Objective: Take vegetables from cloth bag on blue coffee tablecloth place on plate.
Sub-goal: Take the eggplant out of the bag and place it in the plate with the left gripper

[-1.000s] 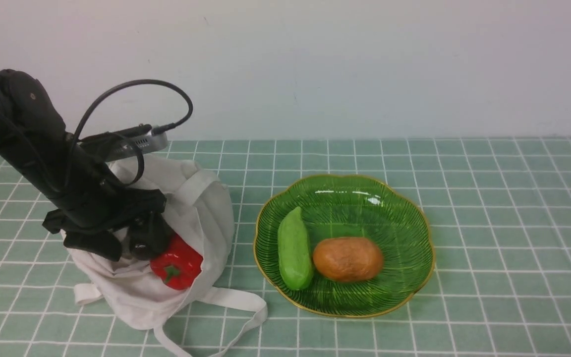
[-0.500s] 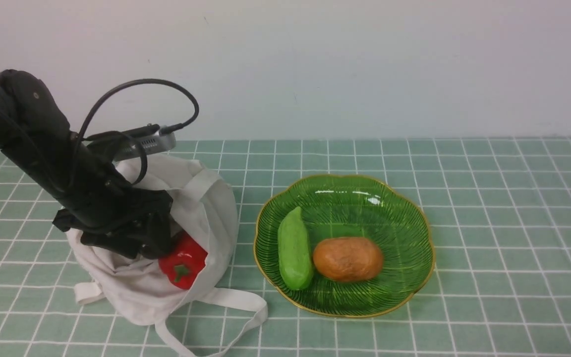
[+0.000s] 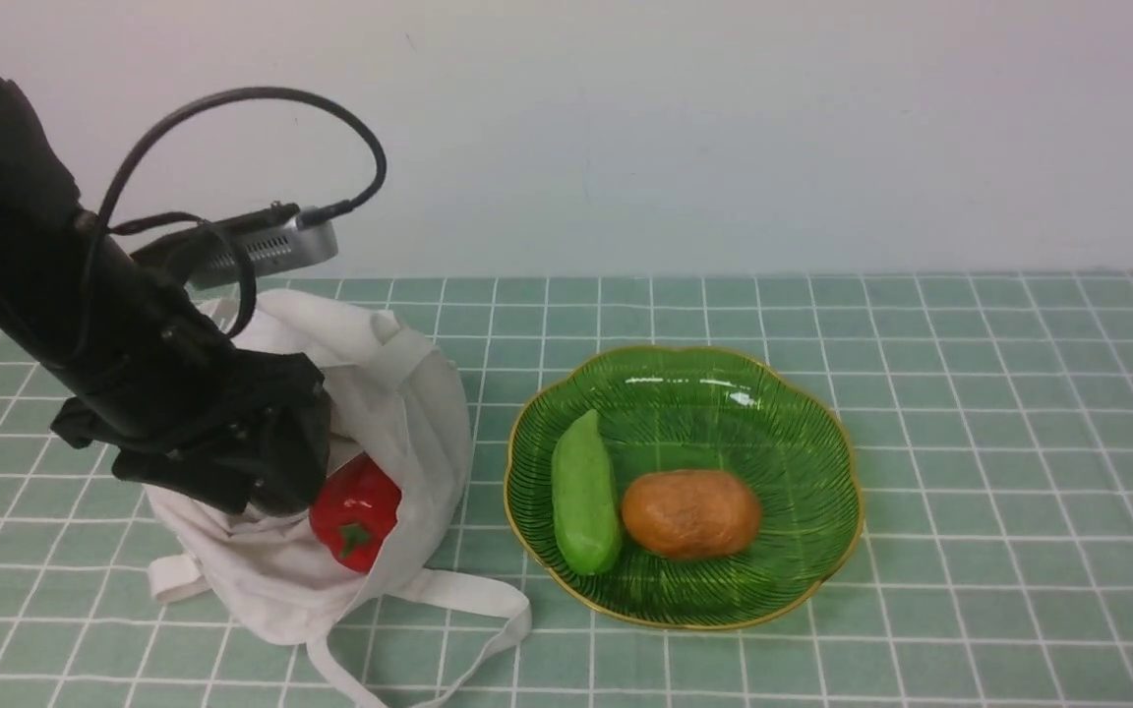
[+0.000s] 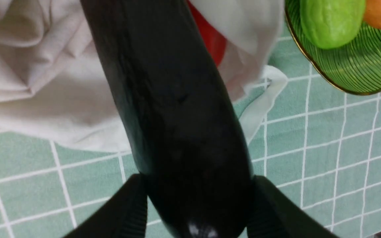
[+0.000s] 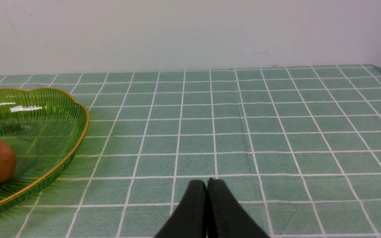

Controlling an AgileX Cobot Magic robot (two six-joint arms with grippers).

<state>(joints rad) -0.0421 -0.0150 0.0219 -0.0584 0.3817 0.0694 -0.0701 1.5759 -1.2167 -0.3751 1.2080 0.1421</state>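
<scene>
Raising of the left arm (image 3: pixel 134 364) is the latest change: it stands higher in the front view than it did half a second ago; the left gripper (image 4: pixel 198 198) is clamped across the eggplant (image 4: pixel 177 115), one pad against each side near the end. The eggplant is over the bag (image 3: pixel 439 423), to the left of the plate (image 3: pixel 704 423); whether its far end has cleared the fabric cannot be told.

The plate has not moved; it carries the cucumber (image 3: pixel 586 501) and the potato (image 3: pixel 692 514), side by side and apart from the bag. The pepper (image 3: pixel 355 511) remains in the bag mouth, left of the plate; it has shifted slightly during the arm motion. The right gripper (image 5: pixel 208 186) is closed with its tips together, holding nothing; the cloth (image 3: pixel 970 590) extends to the right of the plate.

Status, as judged: extraction of the eggplant is under way; two vegetables are placed, and the pepper is to follow. Next, lift until the eggplant clears the bag; then traverse right to the plate and lower it onto a free area. Caution: the long body may snag the bag or strike the cucumber; the smooth skin may allow rotation in the pads.
</scene>
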